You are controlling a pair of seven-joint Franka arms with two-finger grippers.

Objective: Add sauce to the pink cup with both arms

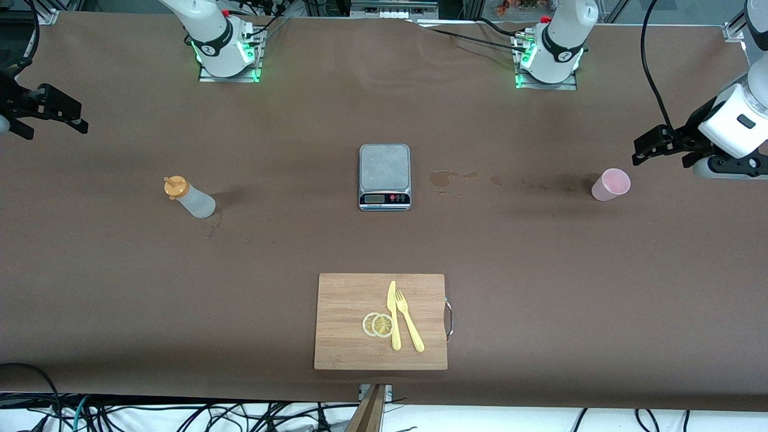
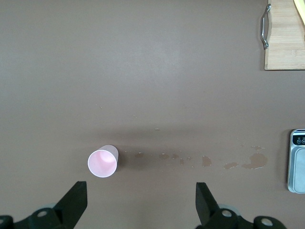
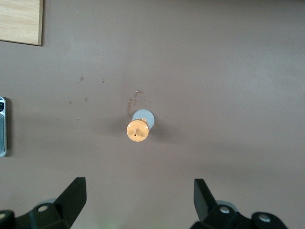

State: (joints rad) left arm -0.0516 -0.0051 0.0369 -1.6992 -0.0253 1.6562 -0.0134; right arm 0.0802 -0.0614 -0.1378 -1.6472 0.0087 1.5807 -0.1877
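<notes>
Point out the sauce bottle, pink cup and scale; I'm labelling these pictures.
sauce bottle [image 1: 191, 197], front view, on its translucent body.
pink cup [image 1: 611, 184], front view, on its side wall.
scale [image 1: 384, 168], front view, on its grey platform.

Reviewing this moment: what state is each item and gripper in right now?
sauce: upright, capped, on the table, not held.
pink cup: upright, empty, not held.
scale: nothing on it.
left gripper: open, up over the table by the pink cup.
right gripper: open, up over the table by the sauce.
</notes>
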